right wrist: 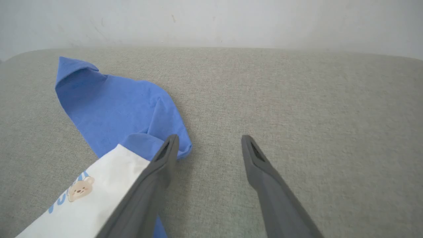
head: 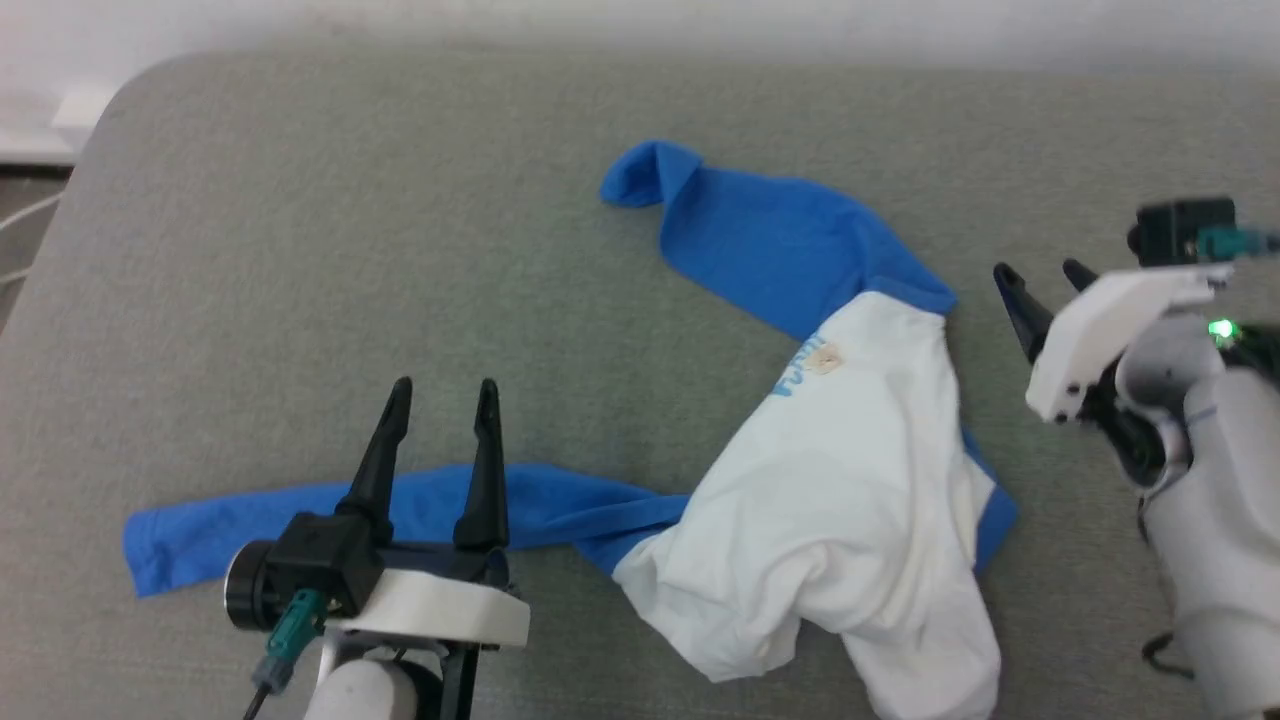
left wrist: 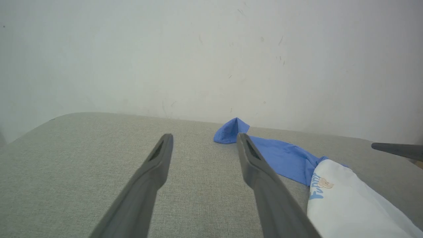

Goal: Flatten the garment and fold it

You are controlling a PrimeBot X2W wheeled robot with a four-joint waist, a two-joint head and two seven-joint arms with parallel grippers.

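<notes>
Head view: the garment [head: 850, 480] lies crumpled on the grey pad [head: 300, 250]. Its near sleeve [head: 250, 520] crosses beneath the left pincer [head: 444, 390], and its body is near the right pincer [head: 1038, 270]. Both pincers stand apart, empty. Left wrist view: the far sleeve [left wrist: 284, 158] lies past the right-hand finger. Right wrist view: the shoulder seam [right wrist: 135, 147] sits by the left-hand finger. I'd pinch there, then pull outward evenly.
</notes>
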